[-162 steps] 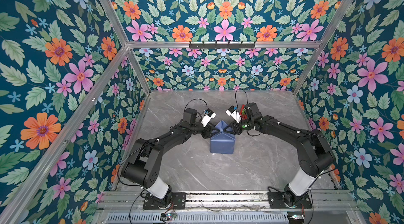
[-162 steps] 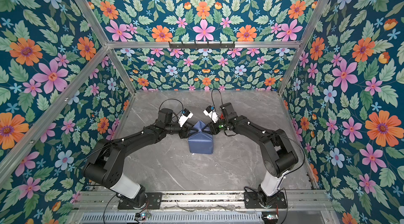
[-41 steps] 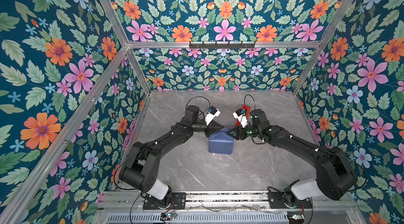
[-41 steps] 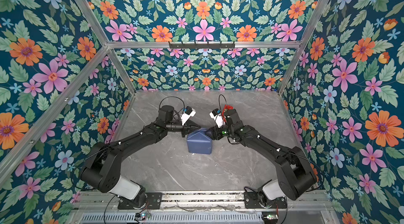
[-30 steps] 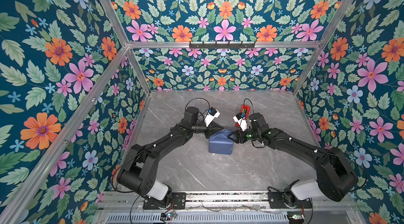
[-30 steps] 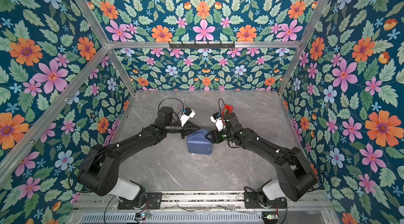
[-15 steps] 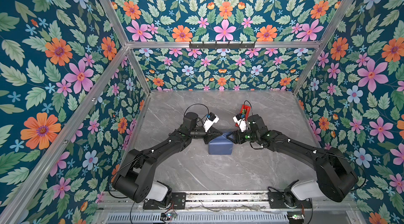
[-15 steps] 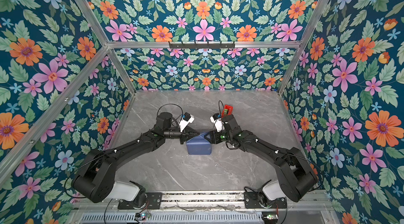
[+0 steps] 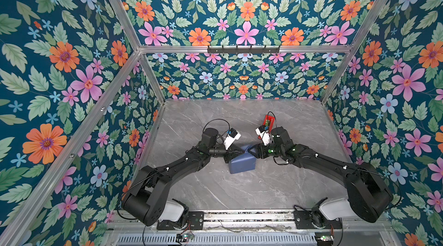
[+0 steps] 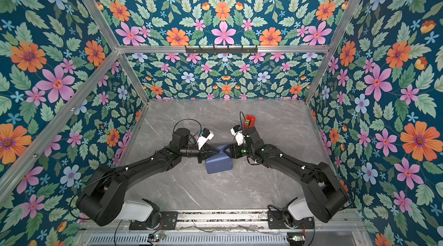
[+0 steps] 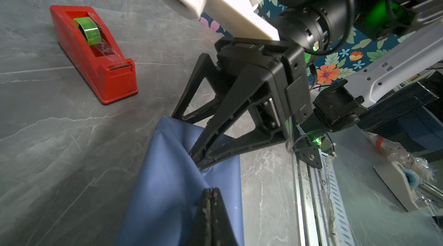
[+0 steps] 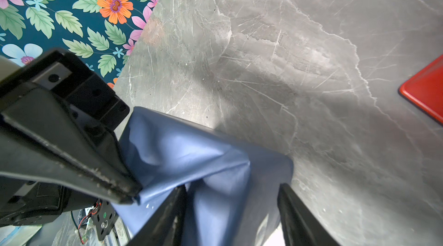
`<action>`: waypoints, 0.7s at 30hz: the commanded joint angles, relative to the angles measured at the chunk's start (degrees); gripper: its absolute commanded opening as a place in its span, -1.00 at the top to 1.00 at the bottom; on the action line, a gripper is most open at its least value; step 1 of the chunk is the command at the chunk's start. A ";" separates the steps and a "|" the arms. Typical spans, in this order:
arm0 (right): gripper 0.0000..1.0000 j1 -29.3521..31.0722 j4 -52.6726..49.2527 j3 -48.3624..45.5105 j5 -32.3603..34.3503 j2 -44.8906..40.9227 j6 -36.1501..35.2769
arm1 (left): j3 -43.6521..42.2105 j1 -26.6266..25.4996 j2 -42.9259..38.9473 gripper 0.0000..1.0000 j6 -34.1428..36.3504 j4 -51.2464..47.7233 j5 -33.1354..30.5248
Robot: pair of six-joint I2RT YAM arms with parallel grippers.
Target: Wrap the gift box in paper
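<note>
Two robot arms meet almost tip to tip over a part-wrapped parcel near the middle of the grey marble tabletop [image 9: 239,192]. Slate-blue paper [image 9: 242,165] covers the gift box so completely that none of the box itself shows. The left gripper [image 9: 241,152] has its jaws pressed together and appears to pinch the edge of a loose flap. That flap is at the parcel's far end, the end turned toward the tabletop's far edge. In the right wrist view the paper [image 12: 179,151] rises in a soft ridge away from the left gripper [image 12: 133,190]. The right gripper [image 9: 250,152] reaches in from the opposite side with its jaws apart. As the left wrist view [image 11: 188,141] shows, it straddles that ridge without clamping it. The raised flap stands directly between the two grippers, both about equally near, so the next step likely depends on the right jaws closing on the fold or pressing it down against the box's end. Which way the parcel's long axis runs is hard to judge under the rumpled sheet. A red tape dispenser [image 9: 269,120] sits toward the far edge, right of centre and just behind the right arm's wrist. It is clear of the parcel and closer to the right arm than to the left. With the two grippers so close, there is little room, and a hard tug could tear the paper or pull it off the box.
</note>
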 commanded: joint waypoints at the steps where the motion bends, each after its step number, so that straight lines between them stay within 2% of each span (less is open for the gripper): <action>1: -0.22 0.13 -5.29 -0.60 4.29 0.16 -0.50 | -0.79 -0.57 -0.51 0.96 -0.96 0.35 1.71; 13: -0.24 0.11 -6.23 -0.13 3.81 -2.15 0.20 | -3.04 -0.67 -1.67 0.48 -0.44 0.00 1.25; 21: -0.33 0.11 -5.94 0.86 3.12 -5.27 1.92 | -3.21 -0.66 -1.67 0.36 0.18 -0.53 1.17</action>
